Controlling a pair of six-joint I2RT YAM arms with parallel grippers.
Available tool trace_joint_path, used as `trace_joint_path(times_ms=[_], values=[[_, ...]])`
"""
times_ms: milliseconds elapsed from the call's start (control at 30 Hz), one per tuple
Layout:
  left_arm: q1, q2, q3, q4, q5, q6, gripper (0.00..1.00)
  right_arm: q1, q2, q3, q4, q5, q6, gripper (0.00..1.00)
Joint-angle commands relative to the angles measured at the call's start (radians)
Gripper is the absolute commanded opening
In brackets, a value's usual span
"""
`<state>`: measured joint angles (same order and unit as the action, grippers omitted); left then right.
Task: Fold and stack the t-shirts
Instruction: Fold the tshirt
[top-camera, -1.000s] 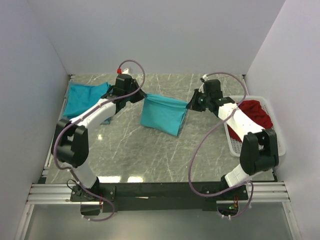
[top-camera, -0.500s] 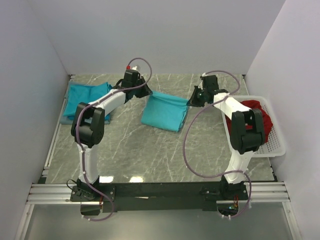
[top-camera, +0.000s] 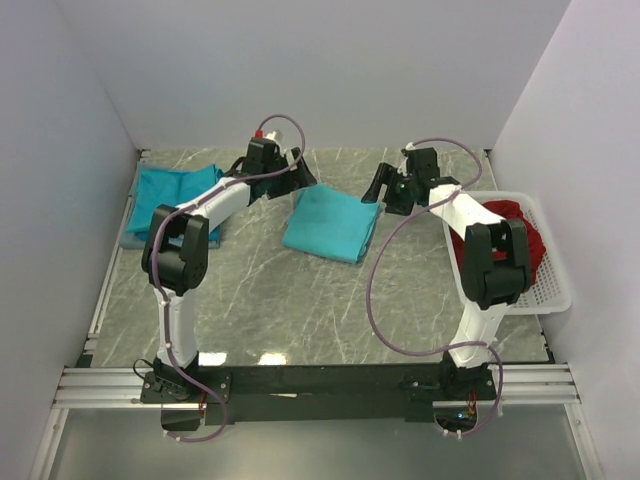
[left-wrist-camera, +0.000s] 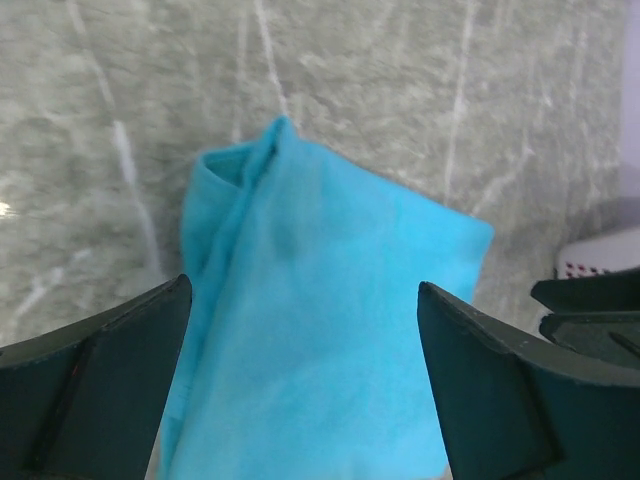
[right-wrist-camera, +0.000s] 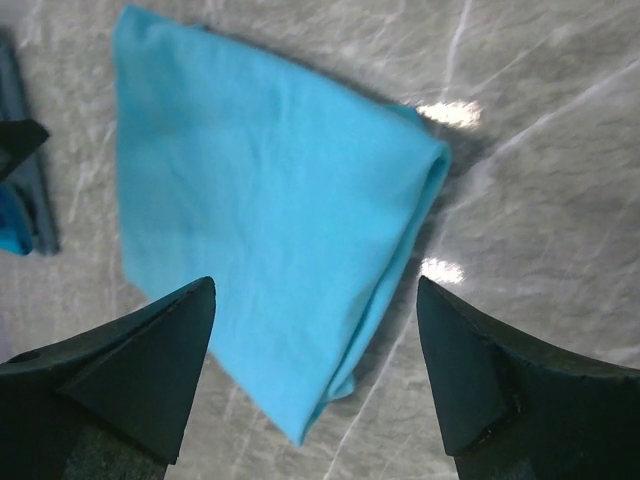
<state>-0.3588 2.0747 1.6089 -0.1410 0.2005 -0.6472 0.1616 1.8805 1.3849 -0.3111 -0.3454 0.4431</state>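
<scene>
Left gripper (top-camera: 303, 176): its jaws stand wide apart and hold nothing. It hovers just over the far left corner of the folded t-shirt (top-camera: 330, 224).
Right gripper (top-camera: 380, 186): its jaws are also spread and empty, and it sits at the shirt's far right corner.
Folded t-shirt: it lies flat on the marble table (top-camera: 300, 300), in the middle towards the far side, free of both arms.
Other t-shirt (top-camera: 170, 196): turquoise, at the far left, well apart from the folded one. That is probably where your stack goes.
Basket (top-camera: 562, 285): at the right edge, with red cloth (top-camera: 522, 232) inside.
Snag risk: both sets of fingertips are close above the cloth. If you pull away low or sideways, a pad can catch the top layer and drag the fold open.
Fold risk: the left wrist view shows a rumpled, raised lip at one corner. It may be a loose layer, though the blur makes that hard to tell. If so, it could spill open when lifted.
Carry risk: if you pinch only the top layer, the shirt unfolds on the way left.
Stack risk: if you set it down off-square, it slides off the pile.
</scene>
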Motion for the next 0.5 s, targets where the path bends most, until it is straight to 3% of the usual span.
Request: trace_joint_path(times_ms=[0,467], values=[[-0.025,-0.074,-0.038,0.070,0.098,0.011,0.99,0.027,-0.083,-0.044,0.073,-0.072,0.023,0.88],[-0.045,-0.139,-0.432,0.302,0.241,-0.127,1.00,0.170,-0.024,-0.208,0.204,-0.122,0.109,0.89]])
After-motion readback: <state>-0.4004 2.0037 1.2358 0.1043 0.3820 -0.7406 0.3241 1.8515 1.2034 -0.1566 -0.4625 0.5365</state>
